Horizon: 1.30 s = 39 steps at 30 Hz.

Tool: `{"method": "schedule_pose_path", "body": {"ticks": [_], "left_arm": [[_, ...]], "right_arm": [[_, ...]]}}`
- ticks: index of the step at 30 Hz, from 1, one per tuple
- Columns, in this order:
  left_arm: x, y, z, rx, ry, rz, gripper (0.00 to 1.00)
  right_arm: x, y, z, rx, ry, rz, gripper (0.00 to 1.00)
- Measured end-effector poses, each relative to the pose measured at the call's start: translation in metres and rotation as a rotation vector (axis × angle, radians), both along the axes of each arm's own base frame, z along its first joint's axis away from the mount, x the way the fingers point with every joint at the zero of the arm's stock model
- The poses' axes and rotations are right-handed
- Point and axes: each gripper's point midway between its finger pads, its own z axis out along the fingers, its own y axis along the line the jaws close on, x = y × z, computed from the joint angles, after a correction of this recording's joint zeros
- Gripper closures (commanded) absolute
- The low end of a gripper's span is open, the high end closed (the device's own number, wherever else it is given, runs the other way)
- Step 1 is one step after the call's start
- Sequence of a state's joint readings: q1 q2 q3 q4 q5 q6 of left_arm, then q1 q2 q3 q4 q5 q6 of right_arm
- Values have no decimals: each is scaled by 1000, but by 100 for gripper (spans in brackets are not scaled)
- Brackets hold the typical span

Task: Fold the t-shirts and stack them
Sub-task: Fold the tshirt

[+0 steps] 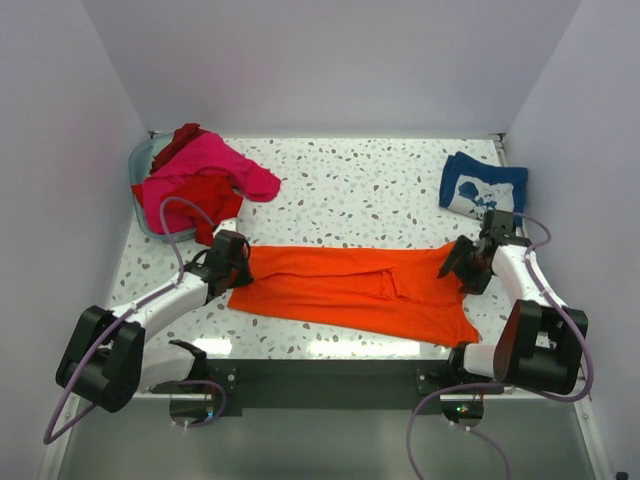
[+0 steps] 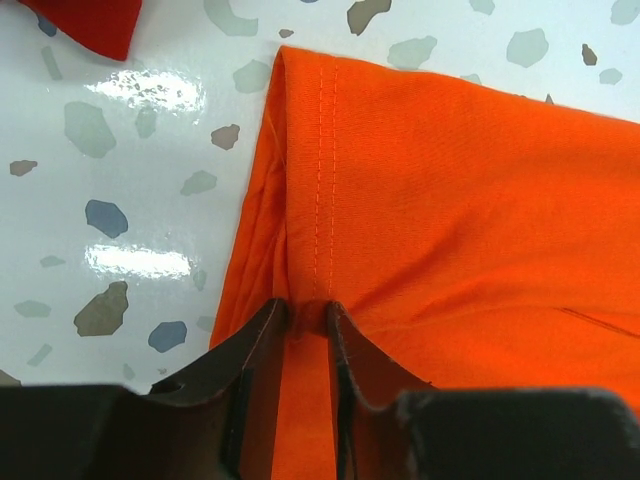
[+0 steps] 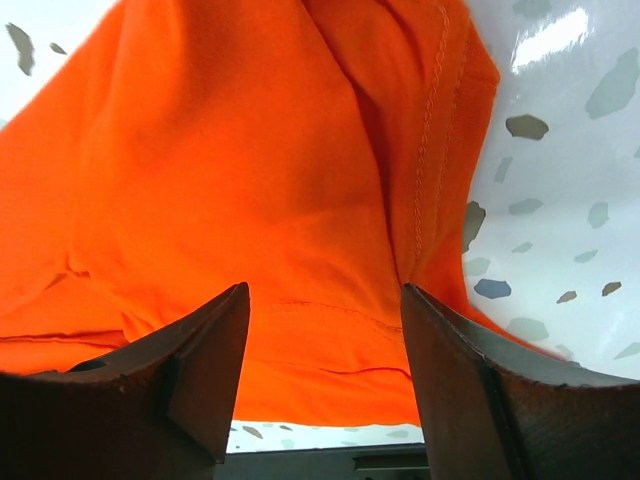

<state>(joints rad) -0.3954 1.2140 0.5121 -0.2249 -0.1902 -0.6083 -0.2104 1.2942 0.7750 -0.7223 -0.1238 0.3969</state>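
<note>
— At the left end of the cloth, what are we holding?

— We are pinching the stitched hem of the orange t-shirt [image 1: 350,290] with the left gripper [image 2: 305,312]. Its fingers [image 2: 262,345] are standing only a narrow slit apart, and a small ridge of orange cloth is bunching between the tips. The shirt is lying as a long band across the near half of the table [image 1: 350,190], flat on the speckled top.

— And at the right end?

— We are holding the right gripper [image 3: 325,295] wide open there. Orange cloth is filling the gap between its two fingers. Whether the tips are pressing on it, we cannot tell.

— How are we posing the arms?

— We are reaching the left arm [image 1: 160,300] low from the near-left corner, forward and inward, with the wrist tipping down onto the shirt's left edge. We are bending the right arm [image 1: 525,275] out by the right wall, its forearm angling inward and down to the shirt's far right corner.

— Where are the other shirts lying?

— At the back left, the pink t-shirt [image 1: 215,160] and the red t-shirt [image 1: 205,195] are lying in a heap, spilling over the rim of a tub [image 1: 140,160]. At the back right, the navy t-shirt [image 1: 480,188] is lying folded with its white print up, just behind the right gripper and apart from the orange one.
</note>
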Motion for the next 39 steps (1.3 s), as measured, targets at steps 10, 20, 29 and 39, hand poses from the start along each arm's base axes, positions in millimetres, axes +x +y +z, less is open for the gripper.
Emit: {"method": "schedule_pose_path", "body": {"ticks": [10,20,29,39], "left_arm": [[3,-1,3,-4,-9,0,94],[7,-2,9,-3,-23,-5,100],[12,3,12,31,-42,3,100],[18,8,21,52,-76,24,100]], "right_arm": [[-14,-1,-14,-8,52,-37,58],[-16,-1,-21,-5,77,-49,100],[-20,-2,-5,-21,50,-59,100],[-22,-3,32,-36,12,-62,100]]}}
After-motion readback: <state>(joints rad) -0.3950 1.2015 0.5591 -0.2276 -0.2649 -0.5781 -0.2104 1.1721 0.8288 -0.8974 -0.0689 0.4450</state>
